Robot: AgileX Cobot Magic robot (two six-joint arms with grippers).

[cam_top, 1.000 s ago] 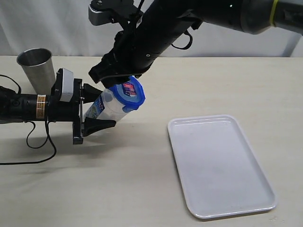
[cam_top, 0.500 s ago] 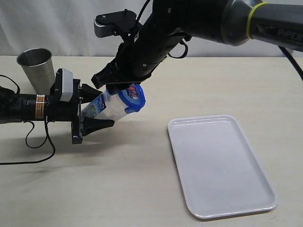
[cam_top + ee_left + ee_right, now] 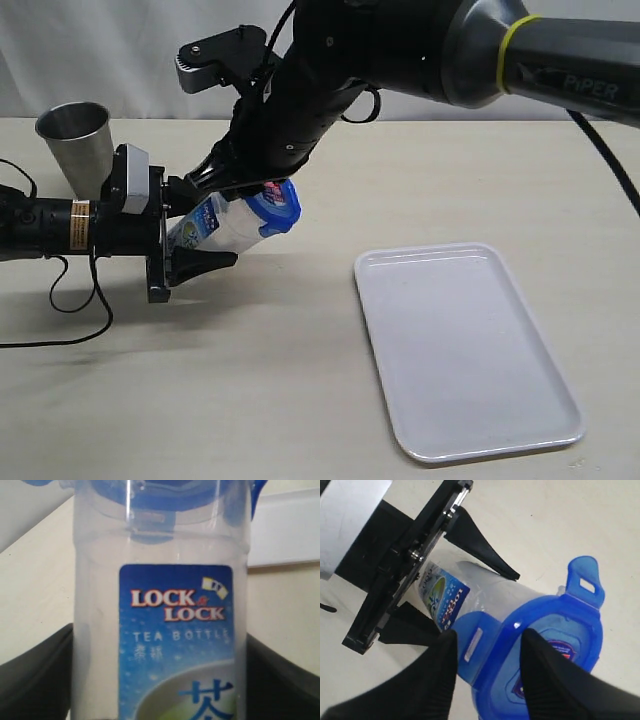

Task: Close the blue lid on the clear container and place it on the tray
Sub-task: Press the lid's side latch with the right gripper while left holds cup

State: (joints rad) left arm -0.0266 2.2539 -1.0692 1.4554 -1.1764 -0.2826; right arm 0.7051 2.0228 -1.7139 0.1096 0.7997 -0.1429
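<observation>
Evidently lid-closing is in hand: the left claw point(image 3: 203, 226) grips the clear container point(image 3: 236, 226) tilted above the bench point(image 3: 250, 400), and the right claw point(image 3: 489, 636), partly shut, has its fingertips at the blue lid point(image 3: 279, 200), whose tabs likely need snapping down before the tray point(image 3: 470, 400).

Left wrist view is basically all tall translucent clear plastic container point(image 3: 160, 605). Its base runs off the bottom edge, and the rounded-square blue plastic lid point(image 3: 165, 500) gets chopped by the top edge. The fingers point(image 3: 35, 675) of the left gripper point(image 3: 208, 227) are just dark blurry wedges in the corners, and the flat white plastic tray point(image 3: 285, 527) is only a strip behind. In the right wrist view the black fingers point(image 3: 547, 680) of the right gripper point(image 3: 487, 635) cover part of the lid and its red-and-white sticker point(image 3: 564, 649), and the bottom edge cuts off the rest. In the exterior view, whether the lid is clicked shut is too small to tell, I think.
</observation>
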